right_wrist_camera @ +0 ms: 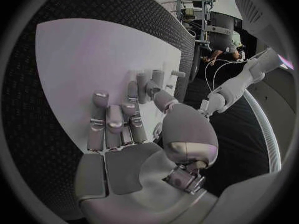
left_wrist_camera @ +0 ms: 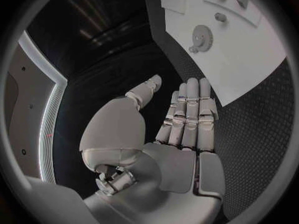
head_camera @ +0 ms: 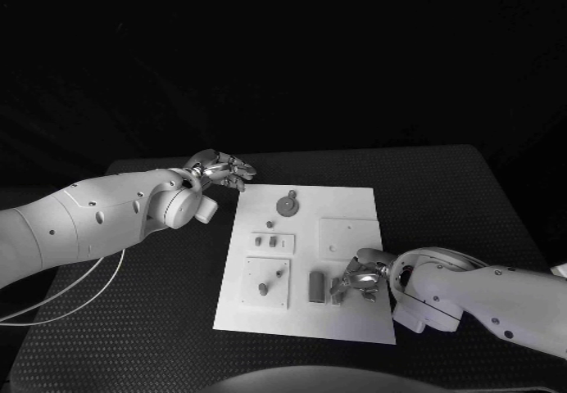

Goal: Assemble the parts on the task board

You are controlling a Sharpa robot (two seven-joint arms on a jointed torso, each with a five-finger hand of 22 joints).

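The white task board [head_camera: 355, 205] lies in the middle of the black table. On it are a grey gear [head_camera: 288, 204], small pegs [head_camera: 273, 241], a short peg [head_camera: 262, 288] in a raised square, and a grey block [head_camera: 317, 286]. My right hand [head_camera: 359, 279] hovers low over the board's near right part, just right of the block. Its fingers [right_wrist_camera: 115, 120] are spread over the board [right_wrist_camera: 81, 59], and the thumb and index finger grip an upright grey part; nothing sits in the palm. My left hand [head_camera: 219, 171] is off the board's far left corner, fingers [left_wrist_camera: 190, 109] straight and empty, with the gear [left_wrist_camera: 201, 37] beyond them.
A plain raised square [head_camera: 350, 232] occupies the board's right middle. Black textured table [head_camera: 154, 311] surrounds the board on all sides. A thin white cable [head_camera: 83, 296] loops under my left arm at the near left.
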